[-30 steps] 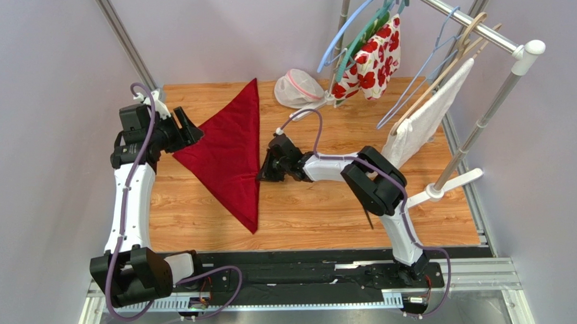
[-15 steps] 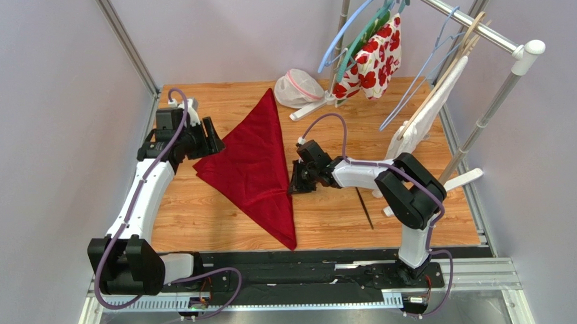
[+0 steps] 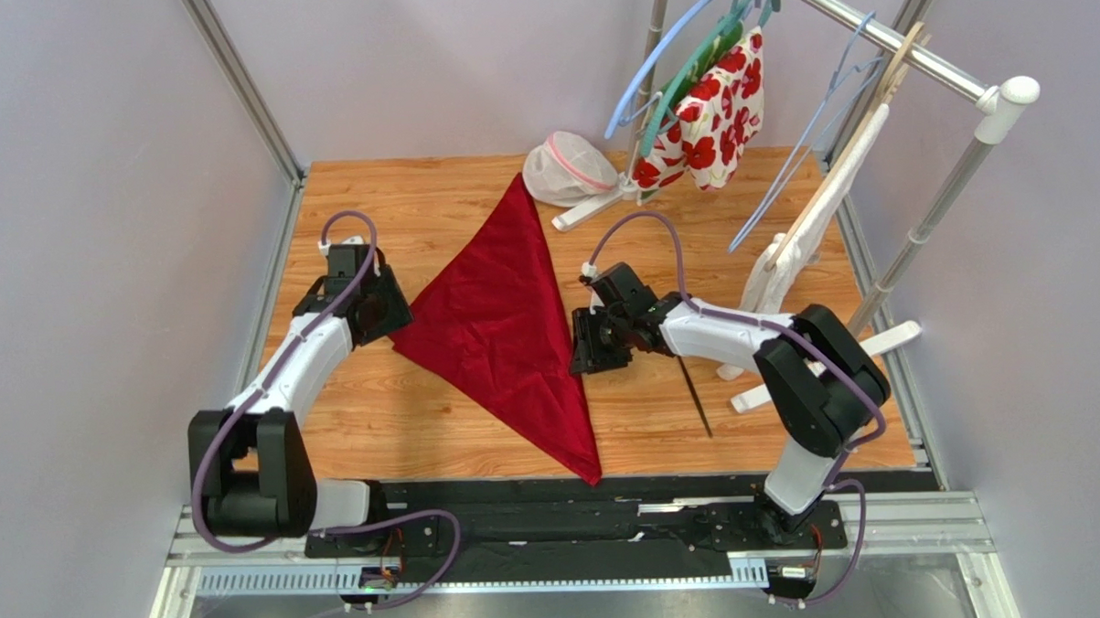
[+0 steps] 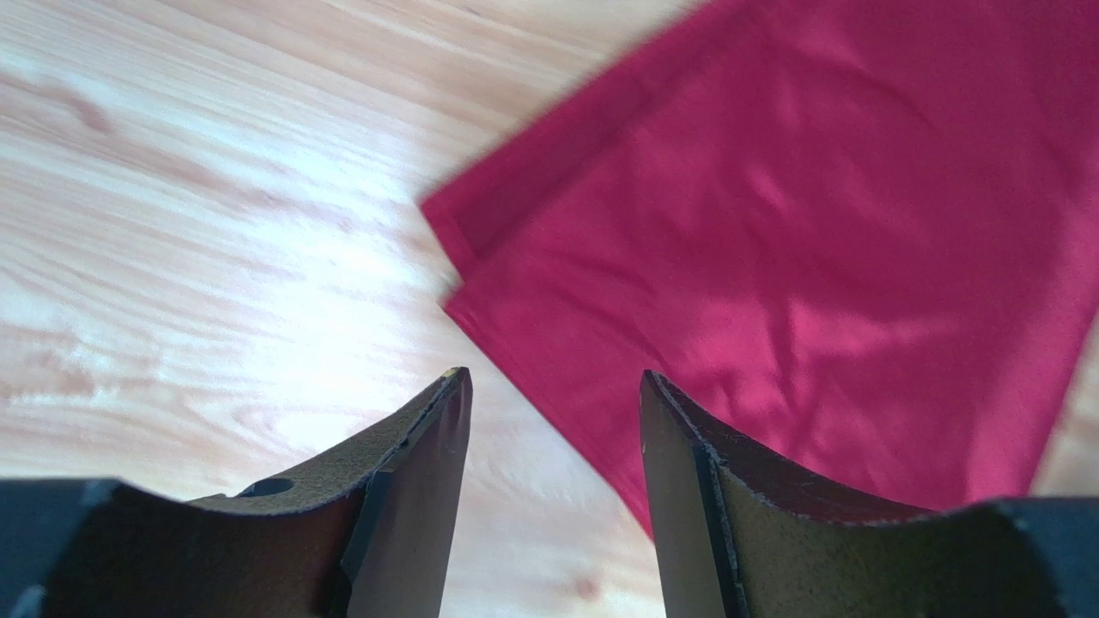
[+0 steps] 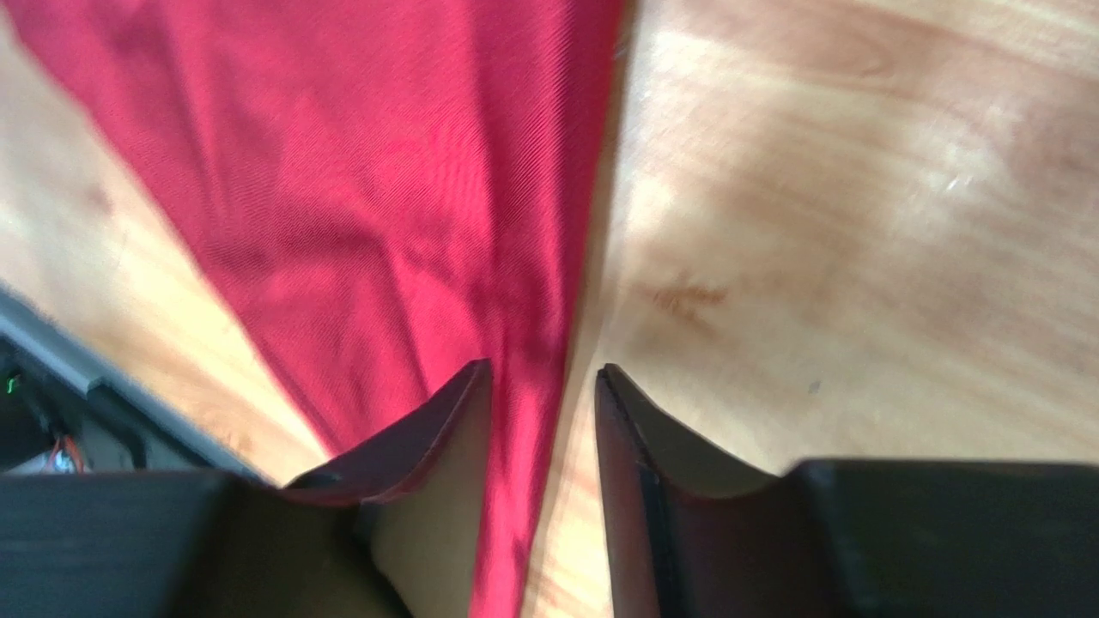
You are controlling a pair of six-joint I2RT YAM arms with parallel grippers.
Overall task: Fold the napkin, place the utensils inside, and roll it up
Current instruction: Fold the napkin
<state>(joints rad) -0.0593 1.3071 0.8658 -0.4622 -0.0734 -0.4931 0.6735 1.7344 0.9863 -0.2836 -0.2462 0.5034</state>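
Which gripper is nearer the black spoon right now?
Right. The right gripper is at the napkin's right edge, a short way left of the spoon; the left gripper is across the napkin, at its left corner.

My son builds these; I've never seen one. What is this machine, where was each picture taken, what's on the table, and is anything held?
A left arm and a right arm are bolted to a table, each ending in a two-finger claw. One picture looks down from above; the other two come from a camera on each wrist, that claw's own fingers at the bottom. On the table lie a dark red napkin, folded into a triangle, and a black spoon. The left claw and right claw are open, holding nothing.
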